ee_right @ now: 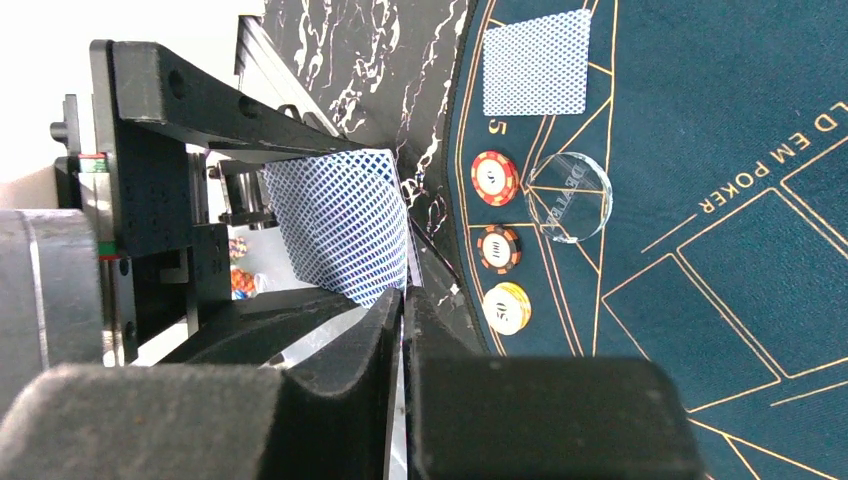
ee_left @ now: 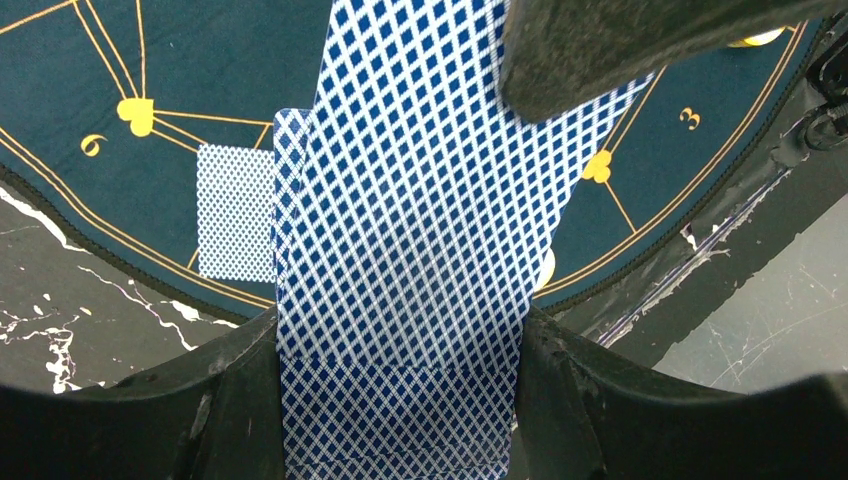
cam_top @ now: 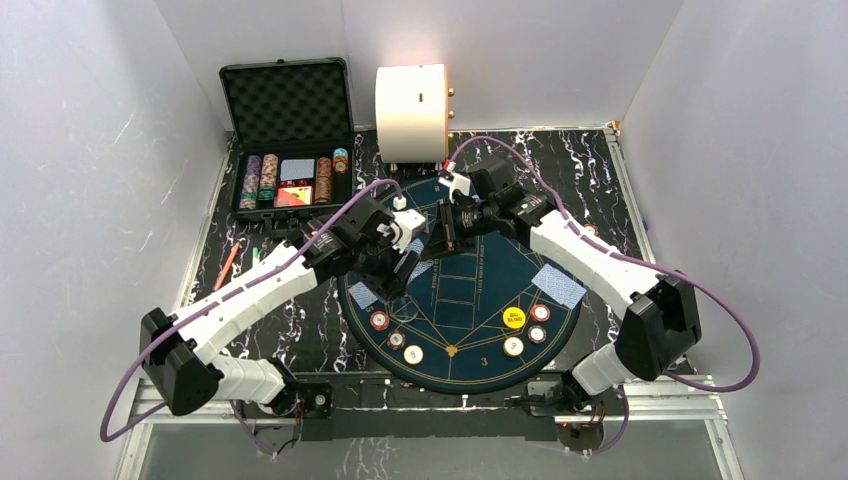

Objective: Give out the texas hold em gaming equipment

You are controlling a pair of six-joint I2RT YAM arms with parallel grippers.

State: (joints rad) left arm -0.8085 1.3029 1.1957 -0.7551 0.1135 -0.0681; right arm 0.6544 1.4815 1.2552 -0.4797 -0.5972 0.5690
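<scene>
Top external: left hand (cam_top: 400, 265), right hand (cam_top: 437, 232) meet over round felt mat (cam_top: 470, 335) on worktop (cam_top: 300, 320); chips (cam_top: 380, 320), yellow button (cam_top: 514, 318) on mat.
Left wrist: left hand clamps blue-backed cards (ee_left: 400, 300); 1 loose card (ee_left: 235, 212) flat on mat.
Right wrist: right hand pinched narrow on top card (ee_right: 340, 225).

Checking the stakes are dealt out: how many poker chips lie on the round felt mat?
6, near the front edge of the felt mat: left red chip, left dark chip, left cream chip, right red chip, right dark chip, right cream chip. Others may be hidden.
</scene>
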